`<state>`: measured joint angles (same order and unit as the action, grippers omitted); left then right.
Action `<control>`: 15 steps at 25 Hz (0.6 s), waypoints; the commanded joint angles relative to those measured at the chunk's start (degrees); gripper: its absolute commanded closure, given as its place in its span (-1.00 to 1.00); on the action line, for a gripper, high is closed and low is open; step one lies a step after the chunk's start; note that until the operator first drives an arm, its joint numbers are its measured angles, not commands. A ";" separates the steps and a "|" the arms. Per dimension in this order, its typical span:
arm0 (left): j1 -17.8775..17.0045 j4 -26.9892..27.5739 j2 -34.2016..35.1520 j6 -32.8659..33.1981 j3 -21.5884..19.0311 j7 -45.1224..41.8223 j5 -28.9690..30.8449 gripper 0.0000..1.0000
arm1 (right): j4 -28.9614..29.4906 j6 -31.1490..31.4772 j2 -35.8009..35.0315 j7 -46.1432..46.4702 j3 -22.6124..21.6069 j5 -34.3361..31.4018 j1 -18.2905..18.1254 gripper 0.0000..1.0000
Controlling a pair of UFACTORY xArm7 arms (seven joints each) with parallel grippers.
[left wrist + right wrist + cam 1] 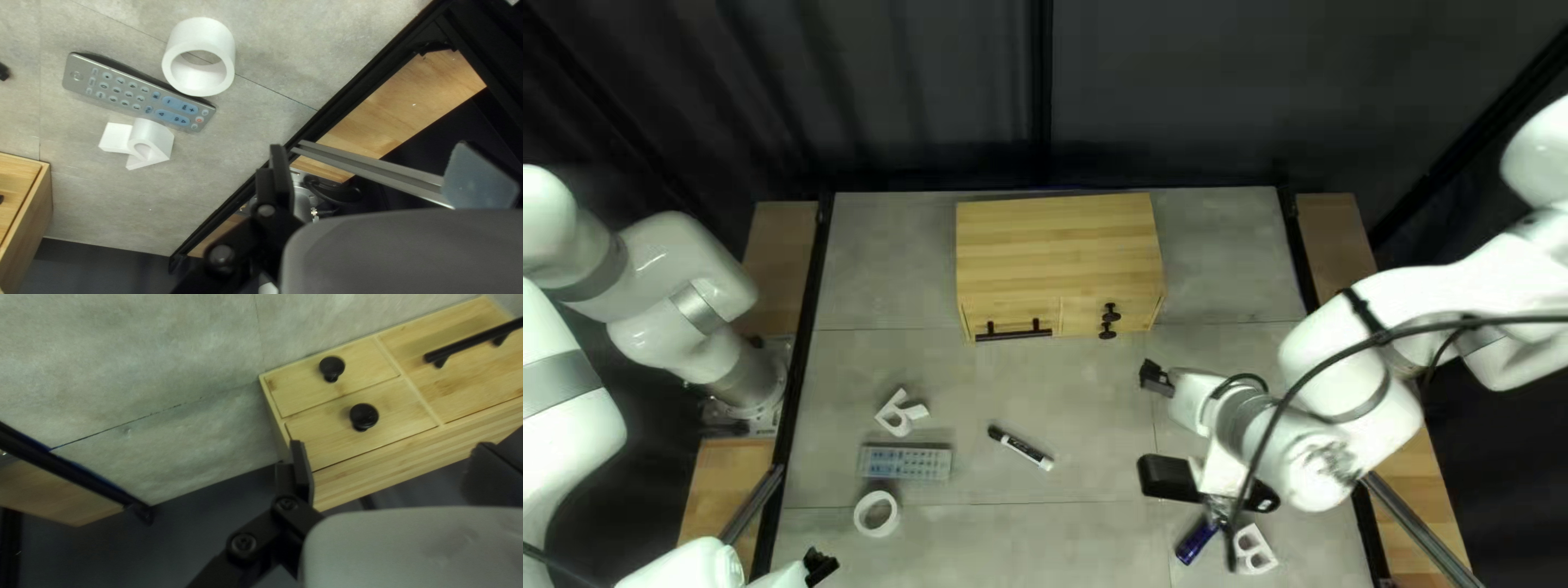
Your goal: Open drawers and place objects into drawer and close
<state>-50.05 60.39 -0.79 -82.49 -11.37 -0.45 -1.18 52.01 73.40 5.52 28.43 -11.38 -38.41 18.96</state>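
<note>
Top left view shows our wooden box (1056,234) near the back of the table (1089,381). Its two small drawers (305,392) with round black knobs (364,416) and its wide drawer (463,384) with a long black handle (474,341) all look closed. We can't see inside them.

In front of the box, a white letter (901,414), a remote (904,463), a white ring (876,514) and a marker (1022,448) lie out. Near our right arm (1361,354) are a long black thing (1169,477), a blue thing (1197,540) and another white letter (1255,551).

So we think no putting away shows, and the opening, filling and closing all seem left to do.

Our right gripper (390,446) is near the box, its fingers apart, holding nothing. Our left gripper (371,149) has its fingers apart too, holding nothing, near the ring.
</note>
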 commanded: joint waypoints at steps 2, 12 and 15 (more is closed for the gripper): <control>0.00 0.00 0.00 0.00 0.00 0.00 0.00 -1.00 | 0.02 0.03 -0.04 -0.03 0.00 -0.01 -0.01 -1.00; 0.00 0.00 0.00 0.00 0.00 0.00 0.00 -1.00 | -6.43 -7.92 -0.65 -1.25 -0.41 -11.40 0.11 -1.00; 0.00 0.00 0.00 0.00 0.00 0.00 0.00 -1.00 | -5.90 -7.42 -2.73 -2.16 -0.61 -13.25 0.22 -1.00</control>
<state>-50.05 60.39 -0.79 -82.49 -11.37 -0.45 -1.18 45.78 65.75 4.41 27.00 -11.83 -50.11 19.14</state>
